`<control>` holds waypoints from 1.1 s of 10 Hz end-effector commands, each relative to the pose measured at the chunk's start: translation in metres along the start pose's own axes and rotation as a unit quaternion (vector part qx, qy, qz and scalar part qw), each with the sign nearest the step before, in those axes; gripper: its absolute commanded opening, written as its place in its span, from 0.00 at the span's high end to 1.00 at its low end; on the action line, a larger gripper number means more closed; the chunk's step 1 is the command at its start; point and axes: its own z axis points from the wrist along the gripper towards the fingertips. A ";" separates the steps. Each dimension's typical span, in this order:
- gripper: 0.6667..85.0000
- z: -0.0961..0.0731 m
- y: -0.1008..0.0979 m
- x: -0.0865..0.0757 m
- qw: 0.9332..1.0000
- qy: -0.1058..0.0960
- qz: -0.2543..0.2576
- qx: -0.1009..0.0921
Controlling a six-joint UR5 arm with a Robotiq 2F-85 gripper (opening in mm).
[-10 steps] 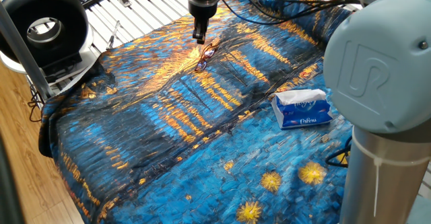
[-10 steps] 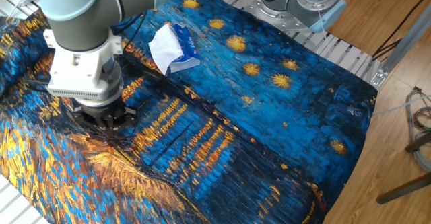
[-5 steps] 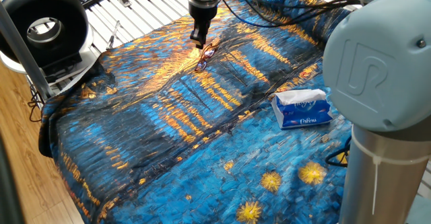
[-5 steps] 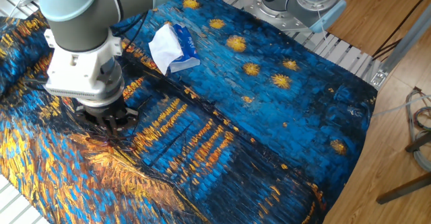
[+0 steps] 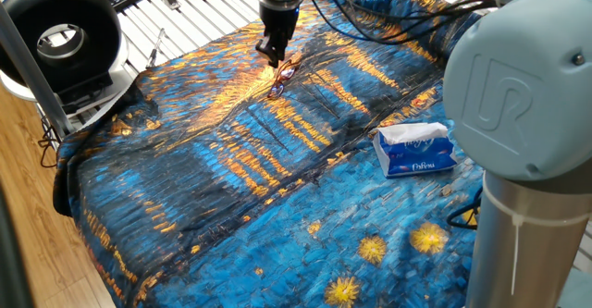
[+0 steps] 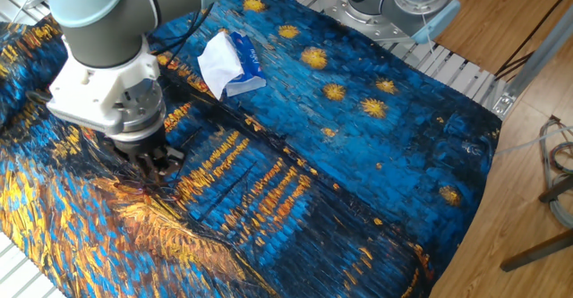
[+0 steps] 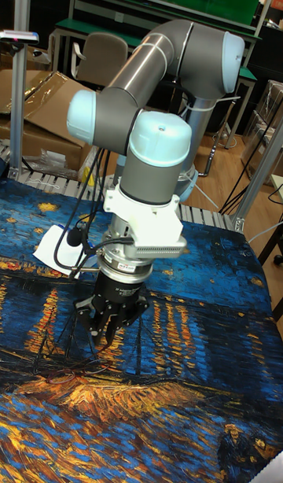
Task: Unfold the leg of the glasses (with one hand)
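Glasses (image 5: 282, 77) are lying just below your jaws, whose spread I cannot tell. Keep them catching only the thin leg when you lower them.

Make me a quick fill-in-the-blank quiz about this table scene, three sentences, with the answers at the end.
1. The cloth covering the table is painted mostly in blue and ____.
2. The gripper hangs right over the ____.
3. The tissue pack lies far from the glasses, and its wrapper is white and ____.

Missing words: orange; glasses; blue
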 end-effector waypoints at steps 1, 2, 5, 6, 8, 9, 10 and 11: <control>0.68 0.000 -0.001 -0.004 1.000 -0.009 0.024 -0.002; 0.68 0.002 -0.001 -0.003 1.000 -0.008 0.003 -0.003; 0.66 0.005 -0.007 0.006 0.990 0.012 -0.142 0.011; 0.65 0.007 -0.003 0.003 0.983 0.005 -0.185 0.011; 0.64 0.011 -0.001 -0.006 0.963 -0.010 -0.267 0.027; 0.64 0.011 0.003 -0.008 0.954 -0.018 -0.298 0.019; 0.63 0.011 0.002 -0.009 0.941 -0.025 -0.336 0.021; 0.60 0.012 0.003 -0.013 0.931 -0.040 -0.362 0.019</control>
